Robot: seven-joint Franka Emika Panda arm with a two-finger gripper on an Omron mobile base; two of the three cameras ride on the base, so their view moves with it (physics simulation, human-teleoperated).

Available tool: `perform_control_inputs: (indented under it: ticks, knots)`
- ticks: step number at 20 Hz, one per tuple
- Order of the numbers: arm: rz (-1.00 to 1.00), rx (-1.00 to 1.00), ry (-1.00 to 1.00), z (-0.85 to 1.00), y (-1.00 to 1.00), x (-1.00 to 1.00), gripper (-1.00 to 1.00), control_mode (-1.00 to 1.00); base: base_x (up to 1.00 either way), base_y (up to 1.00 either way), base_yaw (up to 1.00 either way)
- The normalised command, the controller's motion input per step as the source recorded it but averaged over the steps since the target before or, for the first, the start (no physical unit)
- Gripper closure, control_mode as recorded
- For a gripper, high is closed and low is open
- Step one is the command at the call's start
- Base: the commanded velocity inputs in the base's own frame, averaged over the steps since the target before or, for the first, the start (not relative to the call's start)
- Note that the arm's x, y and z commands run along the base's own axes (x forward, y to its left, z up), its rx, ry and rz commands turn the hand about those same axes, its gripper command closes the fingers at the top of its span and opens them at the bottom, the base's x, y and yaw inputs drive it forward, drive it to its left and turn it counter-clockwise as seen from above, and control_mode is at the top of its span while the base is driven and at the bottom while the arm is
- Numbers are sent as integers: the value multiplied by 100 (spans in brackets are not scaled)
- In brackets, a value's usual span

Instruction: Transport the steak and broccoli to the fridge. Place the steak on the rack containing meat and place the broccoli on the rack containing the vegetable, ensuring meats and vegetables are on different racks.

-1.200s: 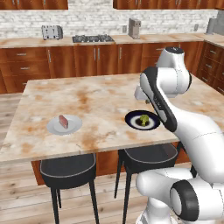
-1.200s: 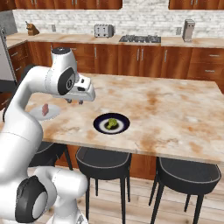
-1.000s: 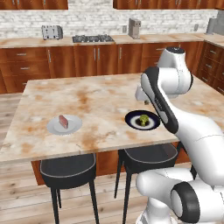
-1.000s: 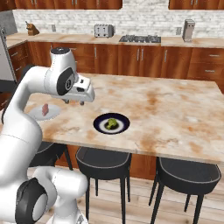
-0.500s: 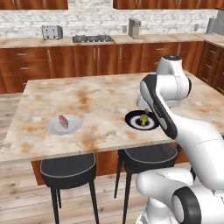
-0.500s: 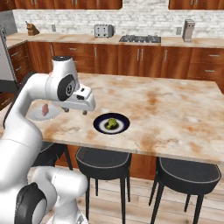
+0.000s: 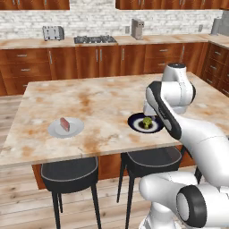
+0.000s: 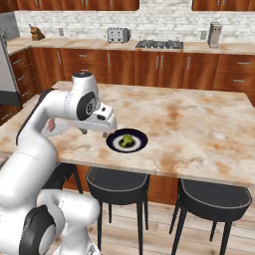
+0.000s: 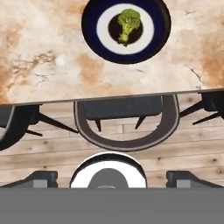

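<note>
The broccoli (image 9: pixel 128 24) lies on a dark blue plate (image 9: pixel 94 41) near the island's front edge, also seen as broccoli (image 7: pixel 146 121) and broccoli (image 8: pixel 127 140). My gripper (image 8: pixel 93 132) hangs just short of that plate, above the counter edge, and touches nothing. Its fingertips (image 9: pixel 41 177) stand wide apart, so my gripper (image 9: pixel 111 177) is open and empty. The steak (image 7: pixel 65 124) sits on a white plate (image 7: pixel 76 130) at the island's left. My arm hides part of the steak in the right base view. The fridge racks are out of view.
Three black stools (image 7: pixel 69 172) stand under the island's front edge. Wood cabinets, a stove (image 7: pixel 95 39) and a toaster (image 7: pixel 53 32) line the back wall. A grey appliance (image 8: pixel 9 60) stands at the far left; I cannot tell whether it is the fridge.
My hand has come down and slightly toward the dark plate. The steak, the broccoli and both plates have stayed put.
</note>
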Motion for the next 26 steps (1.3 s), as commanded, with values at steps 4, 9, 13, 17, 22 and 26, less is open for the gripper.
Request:
perform_control_inputs:
  ticks: [4, 9, 13, 17, 22, 26]
  knots:
    - [0, 0, 5, -39, -12, 27, -100, -100, 0, 0, 0]
    - [0, 0, 4, -33, -19, 39, -100, -100, 0, 0, 0]
    - [0, 0, 5, -28, -14, 44, -100, -100, 0, 0, 0]
    - [1, 0, 2, -35, -4, 53, -100, -100, 0, 0, 0]
    - [0, 0, 3, -42, -2, 58, -100, -100, 0, 0, 0]
    - [0, 0, 1, -43, -8, 53, -100, -100, 0, 0, 0]
